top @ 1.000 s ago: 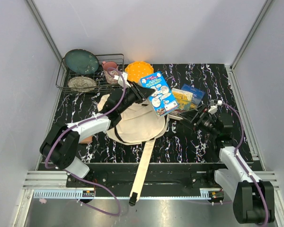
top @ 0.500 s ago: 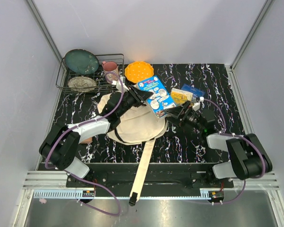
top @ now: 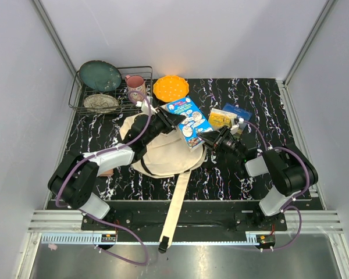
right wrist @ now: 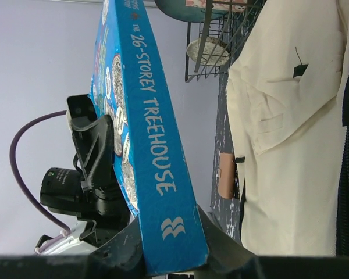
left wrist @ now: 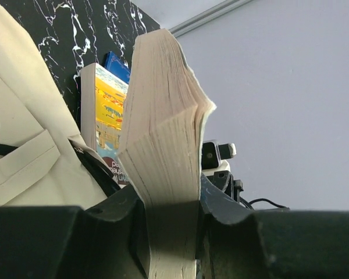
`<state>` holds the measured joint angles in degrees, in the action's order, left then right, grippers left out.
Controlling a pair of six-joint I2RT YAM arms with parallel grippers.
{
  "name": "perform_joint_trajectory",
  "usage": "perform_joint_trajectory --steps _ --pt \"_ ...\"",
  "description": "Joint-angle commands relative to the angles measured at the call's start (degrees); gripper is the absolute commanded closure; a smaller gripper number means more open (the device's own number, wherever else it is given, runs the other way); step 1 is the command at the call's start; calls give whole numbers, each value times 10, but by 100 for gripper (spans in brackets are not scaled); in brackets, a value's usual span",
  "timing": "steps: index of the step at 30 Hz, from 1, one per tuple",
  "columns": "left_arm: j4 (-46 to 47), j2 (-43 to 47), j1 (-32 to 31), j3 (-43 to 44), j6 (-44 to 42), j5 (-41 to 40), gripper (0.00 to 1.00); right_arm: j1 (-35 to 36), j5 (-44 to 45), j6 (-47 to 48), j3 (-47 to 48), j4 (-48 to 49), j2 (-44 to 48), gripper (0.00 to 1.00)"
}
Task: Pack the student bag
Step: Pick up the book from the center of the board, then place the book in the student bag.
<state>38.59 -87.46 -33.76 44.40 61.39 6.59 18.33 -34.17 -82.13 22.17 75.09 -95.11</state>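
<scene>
You have the blue book (top: 188,119) in both arms at once. Your left end effector (left wrist: 171,215) is clamped on the page edge, and your right end effector (right wrist: 171,247) is clamped on a corner of the spine. The book hangs tilted just above the far right edge of the bag (top: 163,152). The bag lies flat on the worktop (top: 267,99) in front of the left arm, with its long strap (top: 175,203) trailing over the near edge.

This looks like a handover or a two-handed steer toward the bag's opening, though I can't tell whether that opening is unzipped. Let one arm take the weight before you move, or the book may twist. Keep it low and lead with the spine.

Mind the yellow book (top: 223,120) just beside the right arm, and the dish rack (top: 81,102) and orange plate (top: 170,88) at the back. Pale walls close in on three sides.
</scene>
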Motion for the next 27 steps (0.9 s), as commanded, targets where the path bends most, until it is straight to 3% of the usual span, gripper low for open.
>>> perform_joint_trajectory --steps 1,3,4,7,10,11,12,16,20,24,27 --pt "42 19 -8 32 -22 66 49 4 5 24 0 125 19 100" --pt "25 21 -8 32 -49 77 6 4 6 25 -5 111 33 100" --pt "11 26 -9 33 -67 85 1 4 24 29 -17 101 42 100" --pt "-93 62 -10 38 -167 77 1 4 59 73 -33 -1 106 100" --pt "-197 103 -11 26 -263 52 1 4 131 142 -28 -203 231 100" --pt "-220 125 -13 22 -311 43 1 4 160 161 -21 -340 270 100" --pt "-261 135 -17 11 -330 31 1 4 192 197 -10 -416 352 100" --pt "-293 178 -43 -17 -423 13 1 3 375 262 71 -768 501 100" --pt "-351 130 -113 29 -503 -35 1 -1 405 290 109 -859 529 100" --pt "-384 51 -205 87 -562 -104 1 -1 402 278 106 -867 538 100" --pt "-408 9 -224 105 -577 -141 1 -2 413 295 131 -901 542 100"
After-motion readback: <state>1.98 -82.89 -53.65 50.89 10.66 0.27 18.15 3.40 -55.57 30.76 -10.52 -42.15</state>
